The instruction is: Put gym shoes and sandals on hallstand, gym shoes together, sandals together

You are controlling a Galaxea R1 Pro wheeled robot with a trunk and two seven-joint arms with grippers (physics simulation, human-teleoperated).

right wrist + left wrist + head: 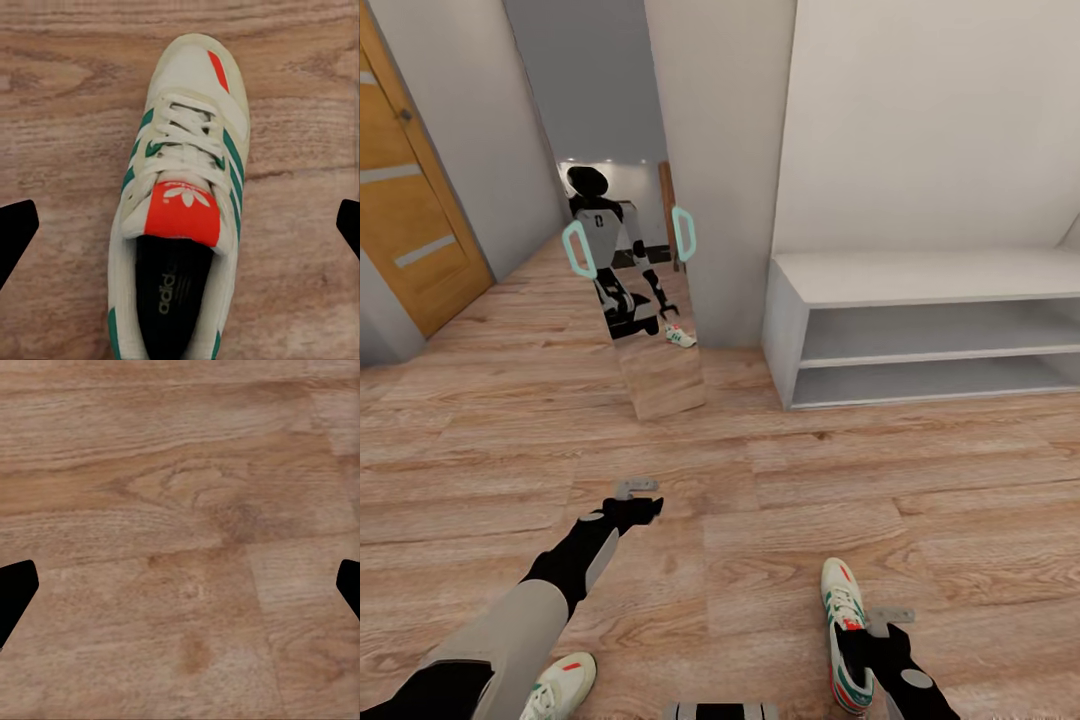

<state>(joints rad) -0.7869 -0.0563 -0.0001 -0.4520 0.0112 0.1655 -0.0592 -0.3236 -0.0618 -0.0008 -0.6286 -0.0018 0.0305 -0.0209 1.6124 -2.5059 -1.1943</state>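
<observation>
The right gripper [180, 229] is hovering wide open, holding nothing, over a gym shoe [180, 217] lying on the corridor floor [760, 480]; it should be descending centred, jaws straddling the tongue's sides.

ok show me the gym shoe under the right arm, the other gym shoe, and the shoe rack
gym shoe under the right arm [184, 214], right wrist view, red-orange tongue label
other gym shoe [560, 683], head view, cream upper by the laces
shoe rack [920, 275], head view, flat top

Below me, two cream, green-striped gym shoes lie apart on the plank floor [760, 520]: one [847, 630] upright, another [560, 685] by my left.
</observation>
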